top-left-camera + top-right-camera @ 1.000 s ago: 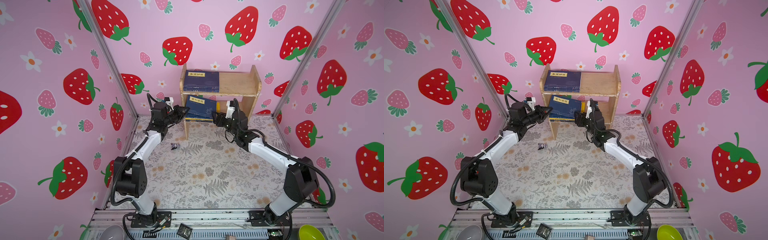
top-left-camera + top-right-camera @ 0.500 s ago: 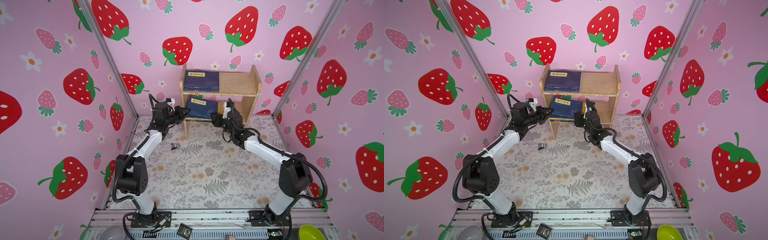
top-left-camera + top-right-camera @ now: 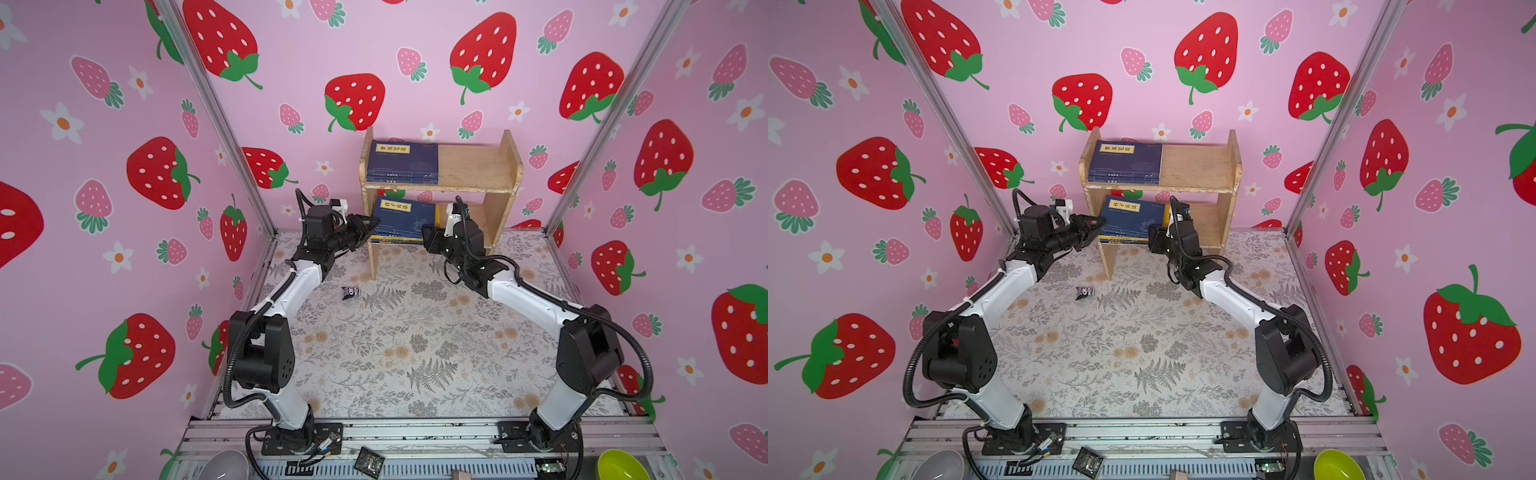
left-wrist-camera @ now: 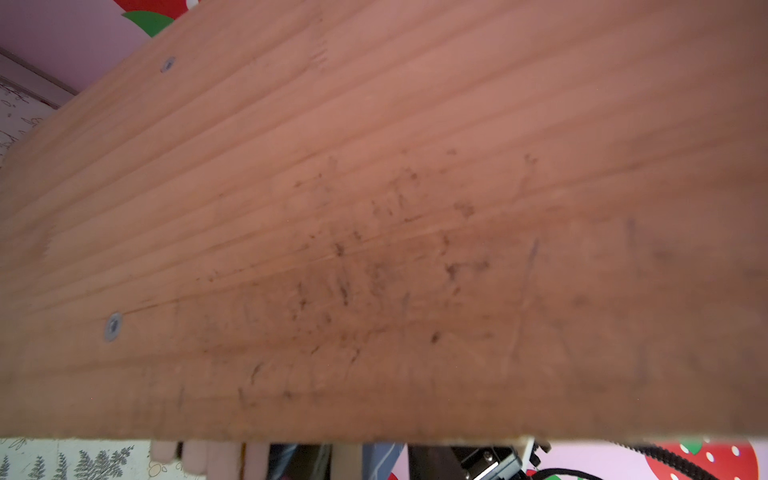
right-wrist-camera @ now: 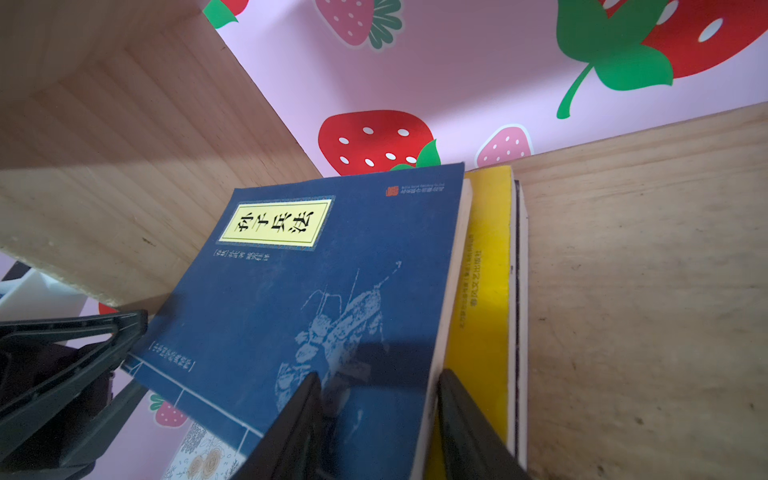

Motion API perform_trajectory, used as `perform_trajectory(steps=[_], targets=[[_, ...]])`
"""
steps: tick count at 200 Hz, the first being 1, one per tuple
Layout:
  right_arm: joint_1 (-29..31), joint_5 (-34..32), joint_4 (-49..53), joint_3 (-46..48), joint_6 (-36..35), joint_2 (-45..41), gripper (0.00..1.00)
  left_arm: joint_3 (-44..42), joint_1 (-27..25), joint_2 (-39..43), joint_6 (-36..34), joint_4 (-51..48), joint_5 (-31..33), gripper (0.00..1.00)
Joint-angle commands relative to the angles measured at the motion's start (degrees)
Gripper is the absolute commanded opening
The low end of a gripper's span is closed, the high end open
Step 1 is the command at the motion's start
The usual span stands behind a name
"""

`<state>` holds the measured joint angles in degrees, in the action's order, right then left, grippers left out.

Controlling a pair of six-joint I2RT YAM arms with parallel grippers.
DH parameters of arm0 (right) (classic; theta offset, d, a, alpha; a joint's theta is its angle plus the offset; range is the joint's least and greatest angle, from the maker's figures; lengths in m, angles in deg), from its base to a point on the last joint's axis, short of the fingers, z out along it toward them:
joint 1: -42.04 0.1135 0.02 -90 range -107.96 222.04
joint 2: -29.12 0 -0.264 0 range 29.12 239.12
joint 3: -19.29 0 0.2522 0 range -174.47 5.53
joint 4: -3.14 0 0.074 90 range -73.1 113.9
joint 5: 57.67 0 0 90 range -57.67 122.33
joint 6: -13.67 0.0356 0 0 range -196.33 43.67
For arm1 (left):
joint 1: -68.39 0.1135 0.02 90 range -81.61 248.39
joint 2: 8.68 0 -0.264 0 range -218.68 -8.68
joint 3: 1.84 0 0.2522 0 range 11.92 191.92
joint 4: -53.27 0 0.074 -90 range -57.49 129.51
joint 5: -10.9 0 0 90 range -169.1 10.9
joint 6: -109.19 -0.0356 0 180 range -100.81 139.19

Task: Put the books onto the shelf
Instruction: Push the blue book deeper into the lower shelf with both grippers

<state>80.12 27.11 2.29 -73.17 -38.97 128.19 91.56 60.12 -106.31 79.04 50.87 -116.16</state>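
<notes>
Shelf (image 3: 473, 166) with the books (image 3: 402, 162) is seen at upper centre in both top views.
On the lower tier, the navy book (image 5: 324, 291) is met by the left gripper (image 5: 139, 353), fingers slightly parted at its corner, and by the right gripper (image 5: 378, 378), fingers spread over its edge, nothing clamped.

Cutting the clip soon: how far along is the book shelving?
Done: one pile of books lies on the shelf's top tier. In hand: left hand and right hand flank the lower pile, which juts out in front. Left: push it in; none lie on the table.
</notes>
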Motion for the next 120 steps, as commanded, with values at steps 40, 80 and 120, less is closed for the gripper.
perform_trajectory(steps=[40,80,120], targets=[[0.4,-0.41,1.43,-1.81,-0.71,1.43,0.47,0.28,3.46,4.1,-3.66,-5.94,6.89,0.38],[0.51,-0.62,1.43,-1.46,-0.63,1.28,0.47,3.0,5.63,4.17,-7.52,-11.21,7.98,0.44],[0.45,-0.66,1.34,-1.46,-0.87,1.06,0.49,-0.84,5.55,5.8,-15.79,-7.41,1.11,0.44]])
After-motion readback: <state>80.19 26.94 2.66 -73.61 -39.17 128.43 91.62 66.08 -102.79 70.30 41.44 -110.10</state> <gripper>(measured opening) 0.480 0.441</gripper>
